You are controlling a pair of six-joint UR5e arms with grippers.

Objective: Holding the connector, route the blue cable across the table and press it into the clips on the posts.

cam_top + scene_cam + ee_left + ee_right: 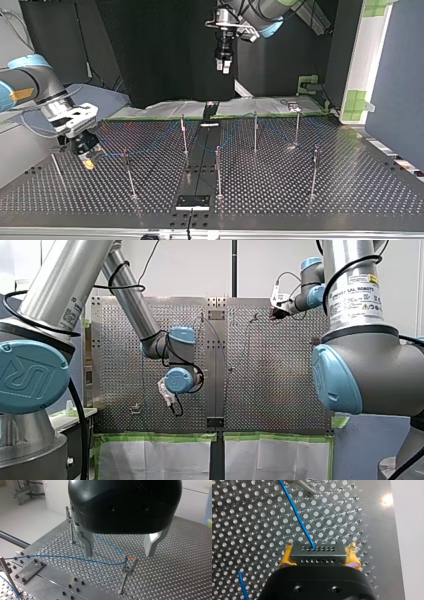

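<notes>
On perforated silver metal table (249, 517): clamping dark rectangular connector (317, 555) between yellow pads (285, 558) of right gripper (319, 552), trailing thin blue cable (297, 515) ahead. Holding left gripper (119, 553) wide apart above cable, over slim metal clip post (126, 572).

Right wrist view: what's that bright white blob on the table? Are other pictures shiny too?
Right wrist view: that is glare, light bouncing off the bare metal table, ahead of my right pincer, which grips the connector. Top view: the table gleams in soft streaks before a dark backdrop. Left wrist view: an even sheen, no bright blob.
</notes>
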